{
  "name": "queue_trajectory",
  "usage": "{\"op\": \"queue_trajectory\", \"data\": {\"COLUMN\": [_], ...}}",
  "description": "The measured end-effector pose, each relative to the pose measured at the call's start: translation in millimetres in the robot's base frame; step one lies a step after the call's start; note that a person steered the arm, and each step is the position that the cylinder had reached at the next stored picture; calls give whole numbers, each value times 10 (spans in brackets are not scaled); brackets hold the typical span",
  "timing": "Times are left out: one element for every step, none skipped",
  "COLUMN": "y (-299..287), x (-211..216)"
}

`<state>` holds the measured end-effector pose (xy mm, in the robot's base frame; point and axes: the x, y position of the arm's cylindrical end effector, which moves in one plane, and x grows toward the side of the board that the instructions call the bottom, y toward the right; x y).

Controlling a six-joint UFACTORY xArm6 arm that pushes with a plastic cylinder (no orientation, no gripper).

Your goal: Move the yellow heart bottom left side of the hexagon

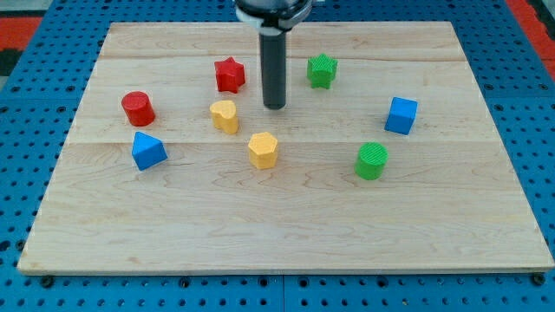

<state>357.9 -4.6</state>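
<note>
While my tip rests gripperless | yellow heart just left | yellow hexagon below-left

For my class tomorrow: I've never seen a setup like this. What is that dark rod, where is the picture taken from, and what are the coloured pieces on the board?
The dark rod belongs to a robot arm. It has no hand and holds nothing; my tip only pushes blocks across the wooden board. There is one camera view, looking down at the board from one side.

My tip stands to the right of the yellow heart, above the yellow hexagon, touching neither. Also on the board are a red star, red cylinder, blue triangular block, green star, blue cube and green cylinder.
</note>
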Motion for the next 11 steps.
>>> {"op": "queue_trajectory", "data": {"y": [-812,-983,-1014,-676,-728,-1126,-1065,-887,-555,-557,-517], "x": [57,381,508,31,391,596,854,393,655,1068,1074]}}
